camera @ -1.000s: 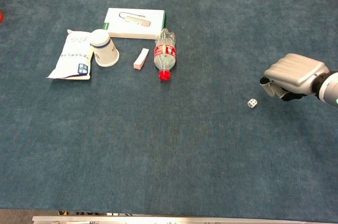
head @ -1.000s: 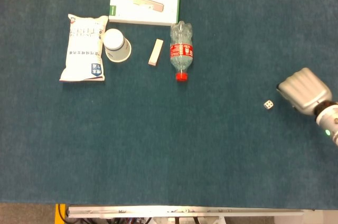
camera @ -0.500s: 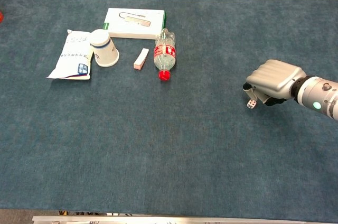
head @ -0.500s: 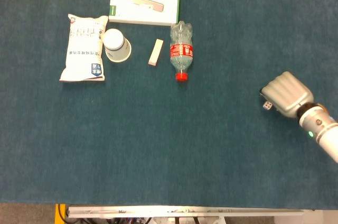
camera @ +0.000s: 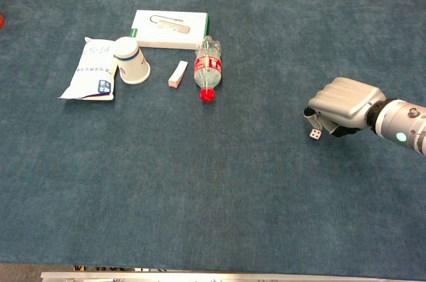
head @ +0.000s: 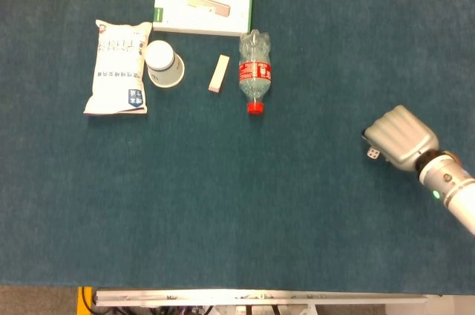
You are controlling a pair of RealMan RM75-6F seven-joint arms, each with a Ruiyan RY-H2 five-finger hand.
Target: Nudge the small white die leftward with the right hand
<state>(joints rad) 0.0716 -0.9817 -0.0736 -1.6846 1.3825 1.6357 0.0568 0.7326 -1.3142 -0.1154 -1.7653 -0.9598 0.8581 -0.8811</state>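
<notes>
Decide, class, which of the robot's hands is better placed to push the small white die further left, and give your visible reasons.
The right hand: it sits against the die's right side with fingers curled, so a leftward sweep should carry it. The left hand appears in neither view.

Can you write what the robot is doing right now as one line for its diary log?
step: nudge die left | right hand: fingers curled, against small white die | die: on table, right side | left hand: not in view

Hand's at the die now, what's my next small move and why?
Probably keep sliding the right hand a little further left, low over the table. Its curled fingers sit right against the die, on its right side, and nothing lies close on the die's left.
</notes>
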